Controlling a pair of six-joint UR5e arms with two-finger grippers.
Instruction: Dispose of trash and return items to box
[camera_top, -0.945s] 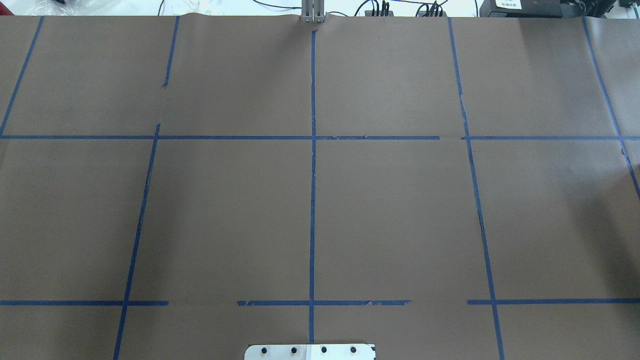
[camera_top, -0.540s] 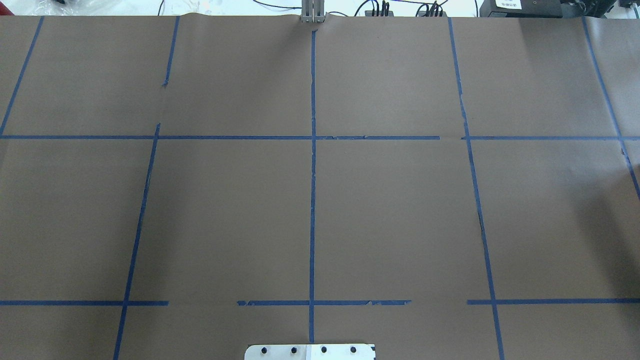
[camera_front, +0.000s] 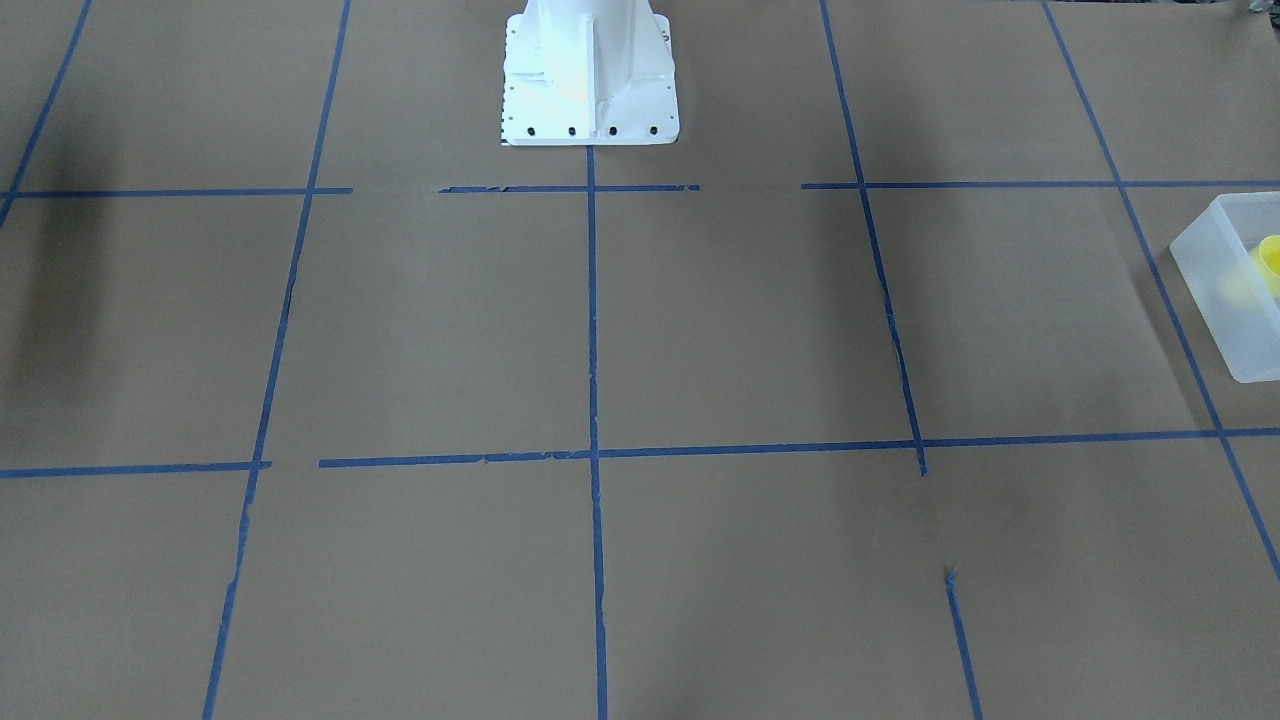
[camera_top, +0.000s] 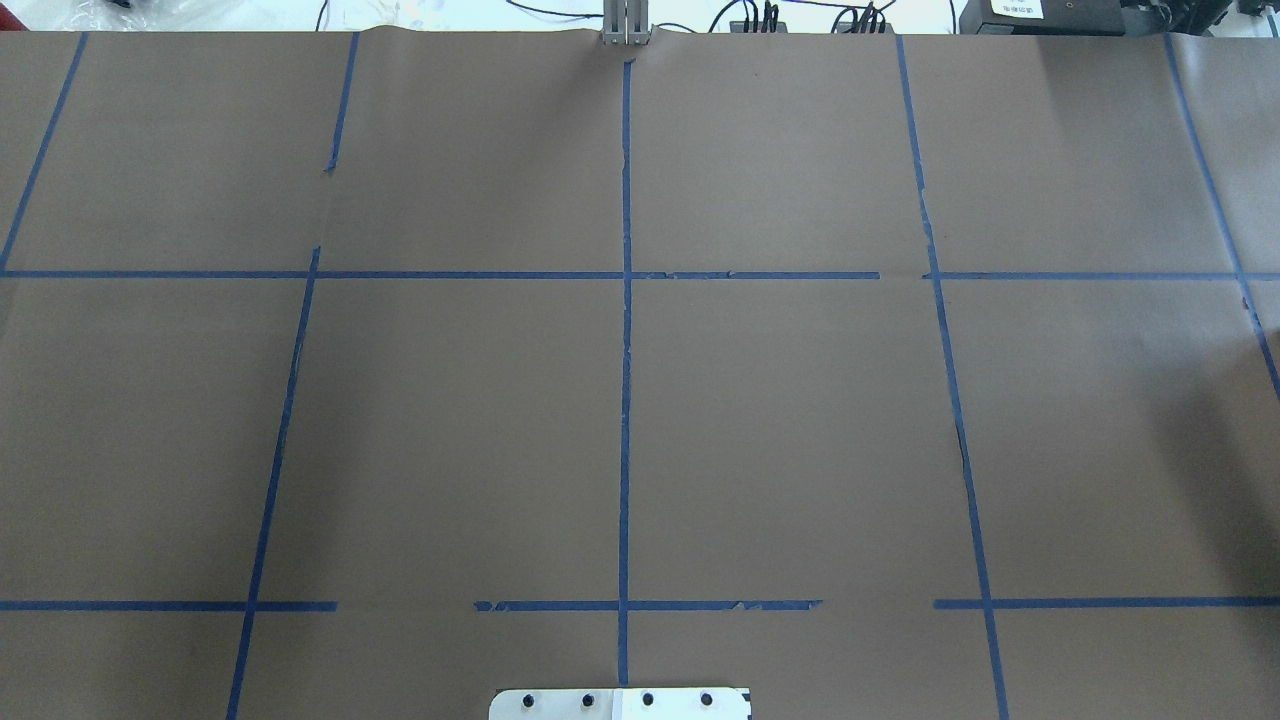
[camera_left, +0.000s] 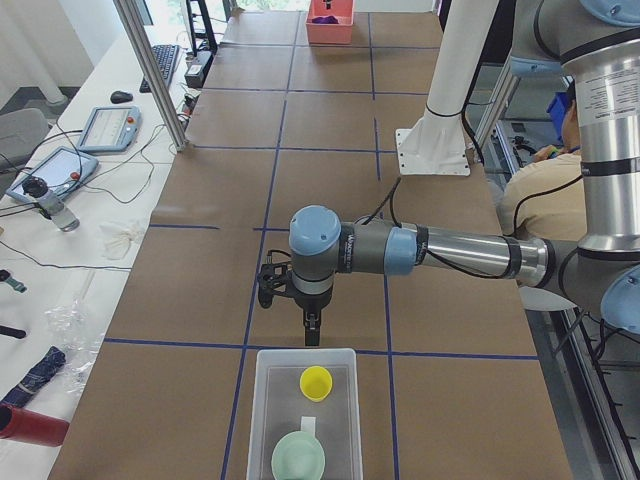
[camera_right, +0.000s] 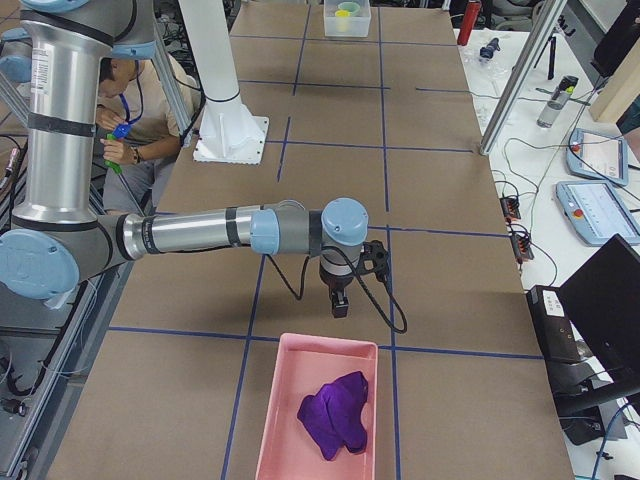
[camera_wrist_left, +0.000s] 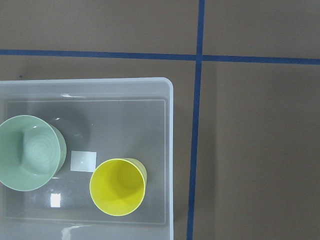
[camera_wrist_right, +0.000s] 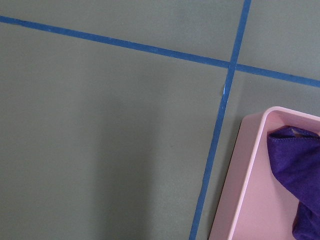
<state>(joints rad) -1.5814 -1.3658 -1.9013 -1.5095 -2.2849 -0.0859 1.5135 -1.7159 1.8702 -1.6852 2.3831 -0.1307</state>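
Yellow cup (camera_wrist_left: 118, 187) and mint-green bowl (camera_wrist_left: 30, 152) stand upright side by side, not touching, inside the frosted box (camera_wrist_left: 170, 130). The box sits at the robot's left end of the brown-papered bench (camera_top: 450, 430). A small white label (camera_wrist_left: 83, 161) lies on the box floor between the two. The left gripper (camera_left: 312, 330) hangs pointing down just beyond the box's short wall; whether it is spread or pressed together cannot be told. At the opposite end, the right gripper (camera_right: 340, 303) hangs just short of a pink tray (camera_right: 295, 375) holding a crumpled purple cloth (camera_right: 335, 412), and its state likewise cannot be judged. Blue tape lines (camera_top: 625, 400) grid the bench.
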